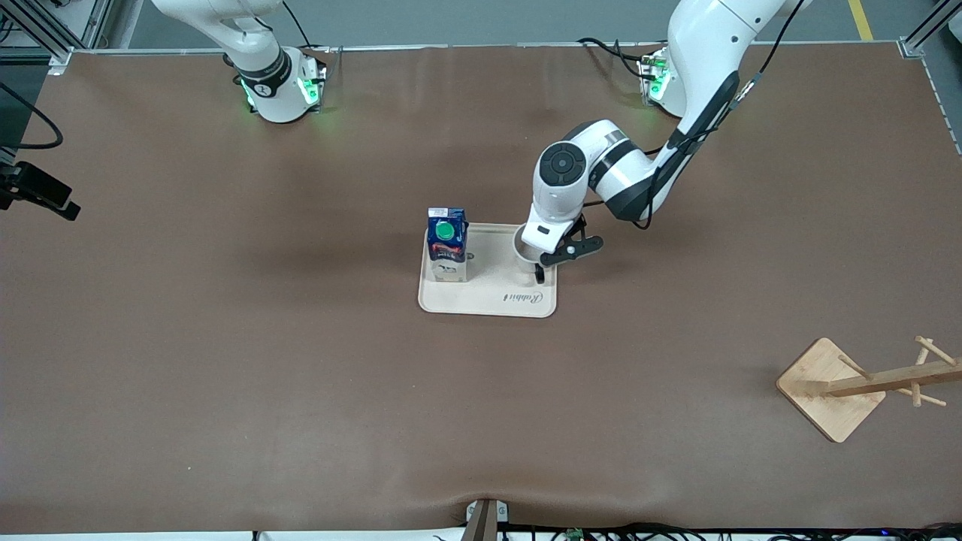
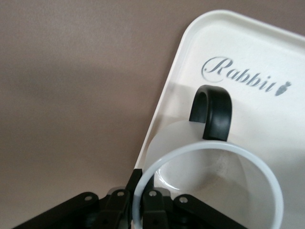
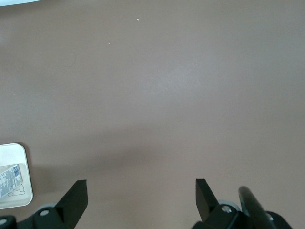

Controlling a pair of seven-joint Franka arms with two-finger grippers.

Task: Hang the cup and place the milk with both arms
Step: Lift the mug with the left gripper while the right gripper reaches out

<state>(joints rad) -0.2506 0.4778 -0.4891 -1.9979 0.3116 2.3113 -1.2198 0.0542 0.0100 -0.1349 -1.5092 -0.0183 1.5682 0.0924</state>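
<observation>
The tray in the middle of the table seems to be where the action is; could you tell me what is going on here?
The left gripper has shut on the rim of the cup, which stands on the beige tray with its black handle pointing away from the gripper. The milk stands upright on the same tray, toward the right arm's end, untouched. The right gripper hangs open over bare table. The wooden rack stands at the left arm's end, nearer the front camera.
</observation>
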